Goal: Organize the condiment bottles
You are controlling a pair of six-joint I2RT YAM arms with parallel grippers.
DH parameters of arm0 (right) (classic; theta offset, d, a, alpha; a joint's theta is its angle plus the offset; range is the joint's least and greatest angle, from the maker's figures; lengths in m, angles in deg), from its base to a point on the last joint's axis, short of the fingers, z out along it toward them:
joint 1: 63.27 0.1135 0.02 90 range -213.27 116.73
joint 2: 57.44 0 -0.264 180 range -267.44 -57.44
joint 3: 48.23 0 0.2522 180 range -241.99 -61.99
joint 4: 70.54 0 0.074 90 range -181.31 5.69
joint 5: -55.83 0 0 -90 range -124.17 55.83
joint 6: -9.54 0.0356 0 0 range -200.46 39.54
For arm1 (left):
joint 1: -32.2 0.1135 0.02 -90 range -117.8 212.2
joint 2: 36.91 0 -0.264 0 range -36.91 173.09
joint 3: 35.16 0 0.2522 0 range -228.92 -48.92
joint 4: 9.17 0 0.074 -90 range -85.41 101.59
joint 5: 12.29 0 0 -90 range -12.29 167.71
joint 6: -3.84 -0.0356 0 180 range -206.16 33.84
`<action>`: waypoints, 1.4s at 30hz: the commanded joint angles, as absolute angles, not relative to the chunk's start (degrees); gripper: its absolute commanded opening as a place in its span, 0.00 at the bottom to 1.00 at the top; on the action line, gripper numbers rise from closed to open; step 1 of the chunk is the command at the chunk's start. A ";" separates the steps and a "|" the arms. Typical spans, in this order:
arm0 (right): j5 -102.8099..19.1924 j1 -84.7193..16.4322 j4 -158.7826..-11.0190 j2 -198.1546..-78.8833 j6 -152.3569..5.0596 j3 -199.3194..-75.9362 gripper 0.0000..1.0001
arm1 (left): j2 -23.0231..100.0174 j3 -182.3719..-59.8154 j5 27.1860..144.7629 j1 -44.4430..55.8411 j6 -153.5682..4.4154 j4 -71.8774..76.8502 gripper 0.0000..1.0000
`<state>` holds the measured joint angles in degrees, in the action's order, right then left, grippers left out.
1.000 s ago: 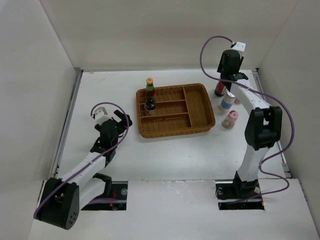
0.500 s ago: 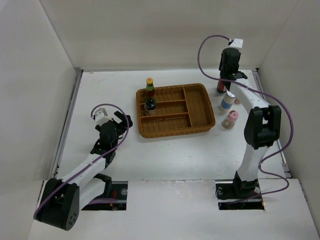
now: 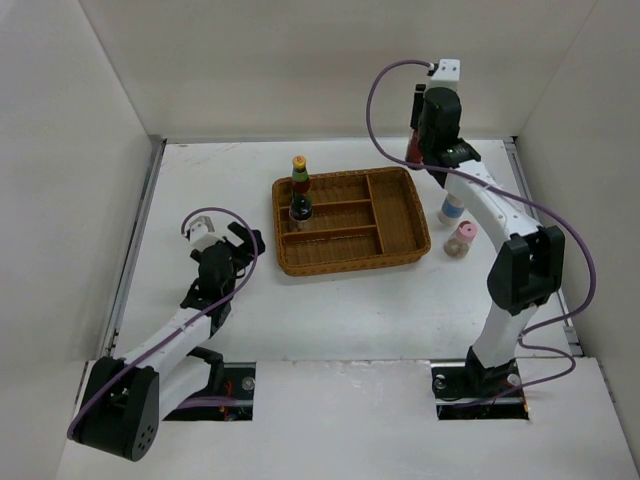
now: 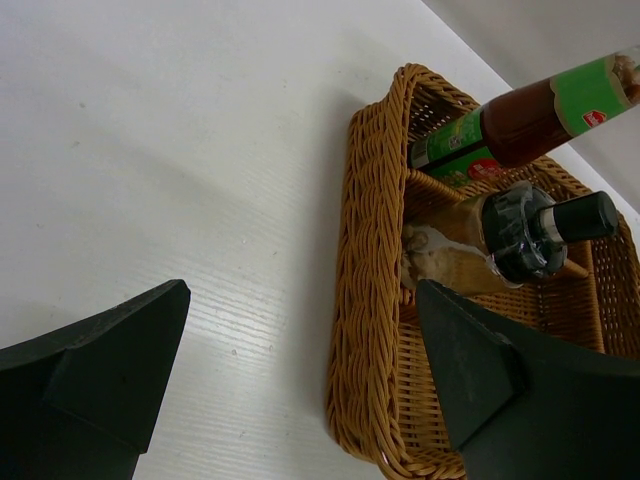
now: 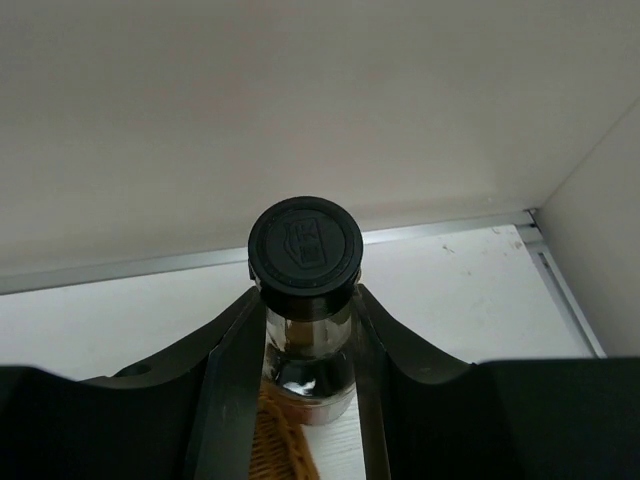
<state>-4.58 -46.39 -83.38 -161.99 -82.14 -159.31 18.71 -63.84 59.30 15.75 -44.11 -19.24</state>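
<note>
My right gripper is shut on the neck of the tall dark-sauce bottle and holds it in the air over the wicker tray's back right corner. In the right wrist view both fingers press the neck just under the black cap. The yellow-red-capped bottle and the small black-capped bottle stand in the tray's back left and middle left compartments. The blue-label jar and pink-capped shaker stand on the table right of the tray. The short silver-lidded jar is hidden. My left gripper is open and empty, left of the tray.
The divided wicker tray lies just ahead of my left gripper, with both bottles behind its rim. White walls close the table at the back and sides, and a metal strip runs along the left edge.
My right gripper has lifted the dark-sauce bottle off the table right of the tray and carried it up and left toward the tray's back right corner. The left arm has not moved.
</note>
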 commanded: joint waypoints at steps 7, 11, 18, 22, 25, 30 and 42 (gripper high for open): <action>-4.28 -40.38 -70.16 -154.12 -81.61 -156.05 0.18 | 17.76 -63.60 60.40 16.34 -43.97 -22.22 1.00; -4.28 -39.67 -68.14 -154.20 -80.12 -152.00 0.19 | 17.85 -63.34 60.57 16.42 -43.88 -22.74 1.00; -7.18 -39.67 -64.97 -154.73 -76.16 -146.55 0.19 | 18.55 -63.43 60.93 16.42 -43.79 -22.92 1.00; -7.71 -39.67 -62.95 -154.91 -74.05 -144.53 0.19 | 18.64 -63.60 61.19 16.42 -43.71 -22.92 1.00; -7.89 -39.67 -62.86 -155.70 -73.08 -143.82 0.18 | 18.99 -63.51 61.10 16.51 -43.70 -23.01 1.00; -7.71 -38.62 -60.84 -157.19 -72.03 -140.66 0.19 | 18.20 -63.25 61.10 16.34 -43.62 -23.27 1.00; -7.89 -37.65 -59.43 -154.48 -71.94 -135.83 0.58 | 18.99 -63.34 61.89 15.99 -43.44 -24.15 1.00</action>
<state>-7.88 -38.34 -65.19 -158.19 -72.71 -136.10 19.27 -63.75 61.00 16.04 -43.85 -20.69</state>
